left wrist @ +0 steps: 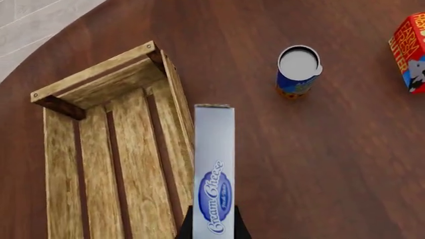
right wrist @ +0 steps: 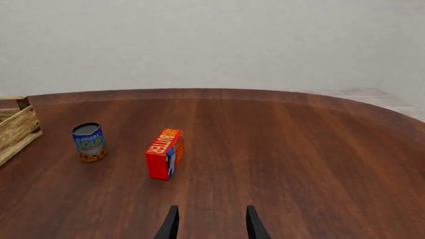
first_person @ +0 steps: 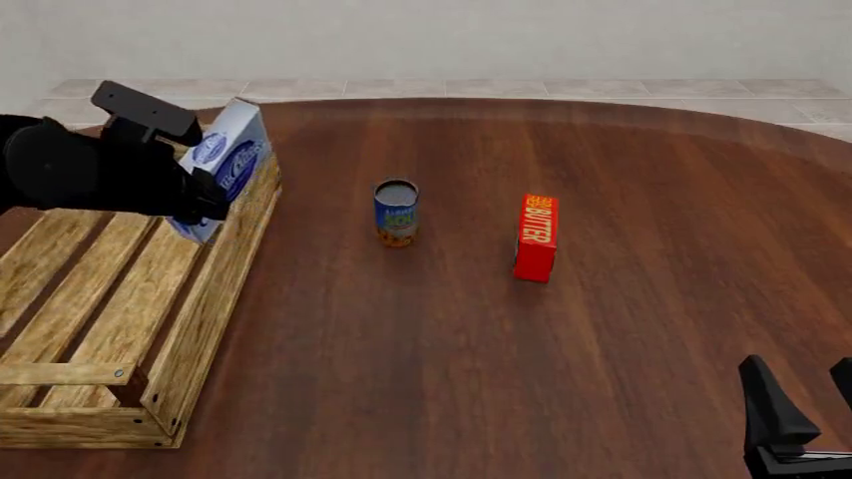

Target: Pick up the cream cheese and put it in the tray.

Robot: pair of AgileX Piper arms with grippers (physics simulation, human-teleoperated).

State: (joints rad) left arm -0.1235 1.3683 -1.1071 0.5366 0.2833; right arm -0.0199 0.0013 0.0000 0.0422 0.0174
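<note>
— Front view puts the left pincer [first_person: 200, 200] over the right-hand wall of the tray [first_person: 213, 299], clenched on the cream cheese [first_person: 229, 160], which is held clear of the worktop [first_person: 560, 349] with its logo face turned toward the right. What could spoil it from here?

— The box hangs above the tray's side rail rather than over the slats. Let go now, it would likely strike the rail and tip either way, possibly out onto the worktop. The left wrist view agrees: the cream cheese [left wrist: 214, 169] runs alongside the tray wall [left wrist: 178, 99], not inside it.

— And the grip itself?

— Only the near end of the box sits between the fingers [left wrist: 186, 226]; most of it juts beyond them. Such an end hold could let it swivel during a quick sideways move.

— Anything nearby to hit?

— No. The can [first_person: 395, 212] and the butter box [first_person: 536, 238] stand well apart to the right. The right pincer [right wrist: 209, 221] is released, parked near the worktop's near right edge.
</note>
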